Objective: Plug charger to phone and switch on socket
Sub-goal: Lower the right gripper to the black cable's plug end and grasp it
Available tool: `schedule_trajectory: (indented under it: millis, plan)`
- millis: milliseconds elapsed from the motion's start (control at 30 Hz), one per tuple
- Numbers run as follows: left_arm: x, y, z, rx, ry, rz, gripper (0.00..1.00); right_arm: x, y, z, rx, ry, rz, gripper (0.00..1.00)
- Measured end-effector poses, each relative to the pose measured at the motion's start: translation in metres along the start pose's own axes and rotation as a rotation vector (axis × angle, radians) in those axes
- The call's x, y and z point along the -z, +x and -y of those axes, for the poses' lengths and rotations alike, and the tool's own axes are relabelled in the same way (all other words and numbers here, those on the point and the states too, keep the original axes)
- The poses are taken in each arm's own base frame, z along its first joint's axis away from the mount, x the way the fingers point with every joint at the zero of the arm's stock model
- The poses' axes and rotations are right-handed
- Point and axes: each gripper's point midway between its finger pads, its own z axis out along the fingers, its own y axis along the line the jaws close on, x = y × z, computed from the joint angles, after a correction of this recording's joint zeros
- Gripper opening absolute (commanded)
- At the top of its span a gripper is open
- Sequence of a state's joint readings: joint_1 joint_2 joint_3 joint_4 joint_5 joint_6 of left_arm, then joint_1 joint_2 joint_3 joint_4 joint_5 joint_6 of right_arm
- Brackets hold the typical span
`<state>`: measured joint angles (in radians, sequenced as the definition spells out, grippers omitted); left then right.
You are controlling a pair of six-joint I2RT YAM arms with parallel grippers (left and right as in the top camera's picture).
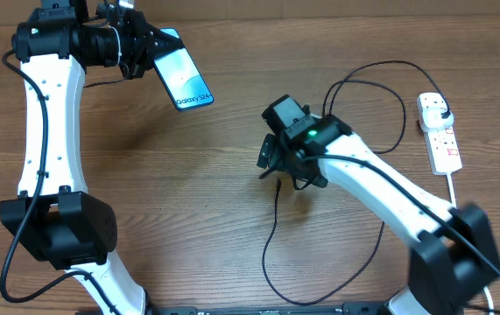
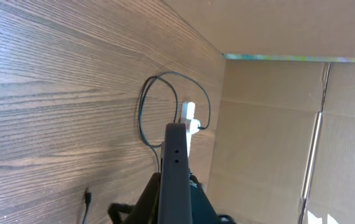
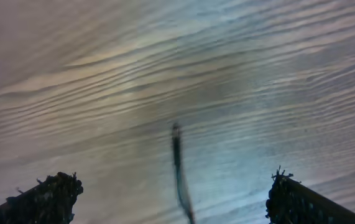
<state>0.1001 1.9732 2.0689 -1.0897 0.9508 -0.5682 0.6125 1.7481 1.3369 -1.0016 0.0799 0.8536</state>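
Both dark fingers of my right claw stand spread wide, gripping nothing, and I see the charger tip lying on the table between them, a little ahead. My left claw is clenched on one end of the phone, whose lit screen juts out beyond its fingers. Well behind the right claw, beside its arm, lies the socket with the white plug seated at one end.

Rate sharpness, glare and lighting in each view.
Overhead: sharp except for the blurred right arm, evenly lit, the phone screen glowing without washing out. Left wrist: wood grain crisp, the phone's near edge soft. Right wrist: blurred throughout, a bluish-yellow sheen on the table, the charger smeared.
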Motion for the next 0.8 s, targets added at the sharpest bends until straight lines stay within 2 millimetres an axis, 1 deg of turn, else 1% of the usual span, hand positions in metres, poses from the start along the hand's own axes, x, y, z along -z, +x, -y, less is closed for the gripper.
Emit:
schedule_trajectory:
  millis: [33,133,267,433,500,633,667,800]
  plan:
    - [0.0,0.0,0.0,0.0,-0.002,0.001,0.04,-0.012,0.002,0.003,-0.001,0.03,-0.016,1.0]
    - [0.0,-0.001,-0.001,0.0,-0.005,0.003,0.04,-0.033,0.006,0.008,-0.001,0.084,-0.05,1.0]
    - [0.0,-0.002,-0.002,0.0,-0.014,0.009,0.04,-0.035,0.007,0.009,-0.012,0.089,-0.052,1.0]
    - [0.0,-0.003,-0.005,0.0,-0.029,0.019,0.04,-0.036,0.007,-0.001,-0.026,0.044,-0.062,1.0]
    - [0.0,-0.003,-0.005,0.0,-0.032,0.02,0.04,-0.038,0.009,-0.001,-0.029,0.036,-0.066,1.0]
    - [0.0,-0.004,-0.006,-0.001,-0.032,0.022,0.04,-0.052,0.021,0.002,-0.031,0.017,-0.104,1.0]
    - [0.0,-0.004,-0.005,-0.001,-0.032,0.022,0.04,-0.056,0.026,0.006,-0.031,0.023,-0.118,1.0]
    - [0.0,-0.004,-0.005,-0.004,-0.032,0.023,0.04,-0.064,0.032,0.008,-0.034,0.013,-0.132,1.0]
